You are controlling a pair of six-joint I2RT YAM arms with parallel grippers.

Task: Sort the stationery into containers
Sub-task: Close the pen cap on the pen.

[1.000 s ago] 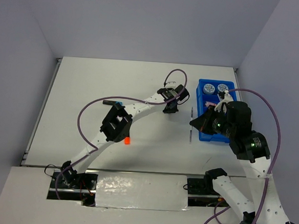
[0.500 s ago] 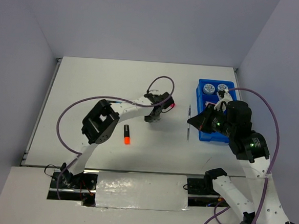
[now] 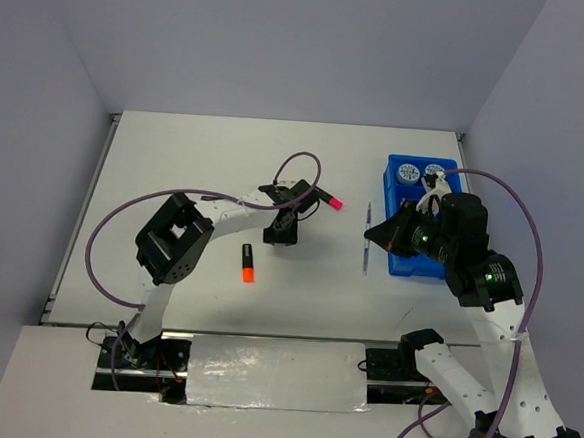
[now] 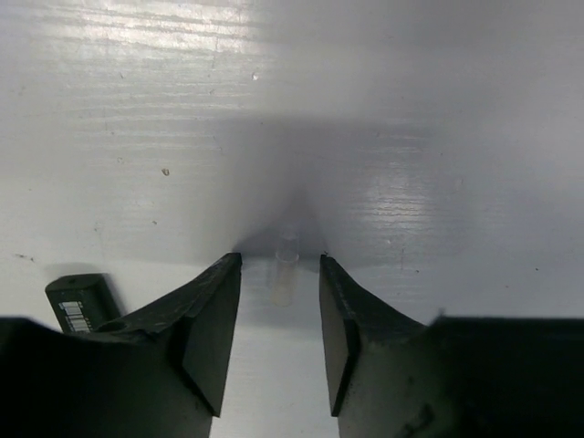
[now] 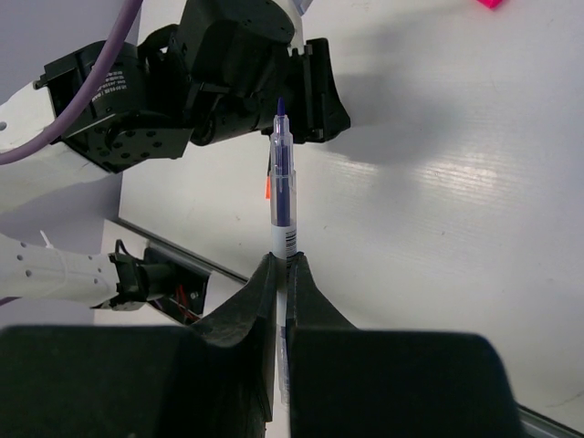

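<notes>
No legible text or numbers.

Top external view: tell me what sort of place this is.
Probably a robotics lab test cell: a white table boxed in by plain grey walls, left arm and right arm bolted at its near edge, and sorting props: a blue tray, an orange-ended marker, a pen in the right pincer.

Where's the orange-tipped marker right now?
Top view: the orange-tipped marker lies on the table, left of centre, just near-left of the left end effector and far from the blue tray.
</notes>
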